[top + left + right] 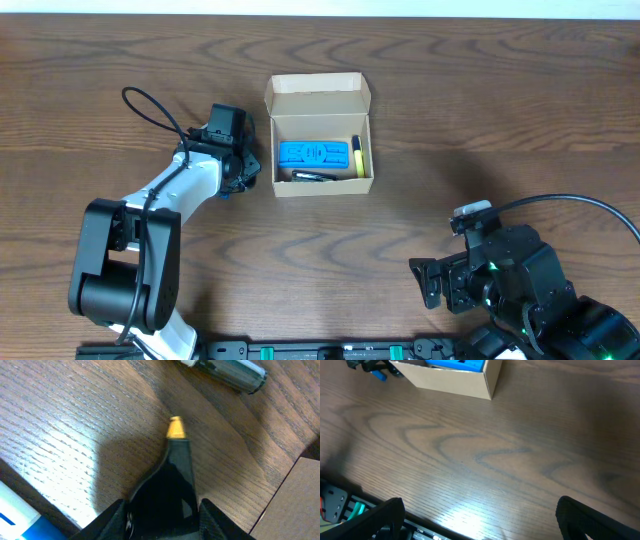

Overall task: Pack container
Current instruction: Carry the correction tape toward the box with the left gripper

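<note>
Reaching low just left of the open container [320,135] on the desk [470,120], the left gripper [238,172] hung around a dark object with a yellow tip, likely to collect it; whether it was clenched, I couldn't tell. The right gripper [479,517] lay released, near-right, clear of the work.

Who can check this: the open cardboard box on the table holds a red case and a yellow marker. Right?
One slip: the case is blue, not red, as the overhead view shows. The cardboard box is open on the table and holds a yellow marker.
</note>
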You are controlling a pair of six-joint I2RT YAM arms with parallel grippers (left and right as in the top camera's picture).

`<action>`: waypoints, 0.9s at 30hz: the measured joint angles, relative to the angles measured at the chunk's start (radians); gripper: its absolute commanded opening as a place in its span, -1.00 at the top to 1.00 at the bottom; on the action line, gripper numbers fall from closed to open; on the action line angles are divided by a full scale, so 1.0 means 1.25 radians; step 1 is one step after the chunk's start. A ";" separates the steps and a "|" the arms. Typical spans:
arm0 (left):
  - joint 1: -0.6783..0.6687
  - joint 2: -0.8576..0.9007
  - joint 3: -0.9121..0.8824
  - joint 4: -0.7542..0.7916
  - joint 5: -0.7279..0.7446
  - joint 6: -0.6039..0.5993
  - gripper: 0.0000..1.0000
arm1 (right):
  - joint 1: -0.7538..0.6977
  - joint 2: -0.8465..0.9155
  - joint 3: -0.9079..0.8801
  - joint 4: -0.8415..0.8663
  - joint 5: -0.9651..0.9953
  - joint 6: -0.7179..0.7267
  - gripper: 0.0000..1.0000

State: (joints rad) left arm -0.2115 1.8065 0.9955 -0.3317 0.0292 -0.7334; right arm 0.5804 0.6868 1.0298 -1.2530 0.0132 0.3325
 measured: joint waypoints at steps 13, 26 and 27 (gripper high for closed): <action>0.000 0.000 0.007 -0.006 -0.002 0.000 0.57 | 0.000 0.000 0.000 0.000 0.000 0.000 -0.98; -0.002 -0.097 0.100 -0.155 -0.030 0.063 0.76 | 0.000 0.000 0.000 0.000 0.000 0.000 -0.98; -0.003 -0.118 0.106 -0.159 -0.030 0.071 0.77 | 0.000 0.000 0.000 0.000 0.000 0.000 -0.99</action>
State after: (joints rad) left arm -0.2153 1.6588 1.1282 -0.5304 -0.0082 -0.6441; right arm 0.5804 0.6868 1.0298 -1.2530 0.0132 0.3325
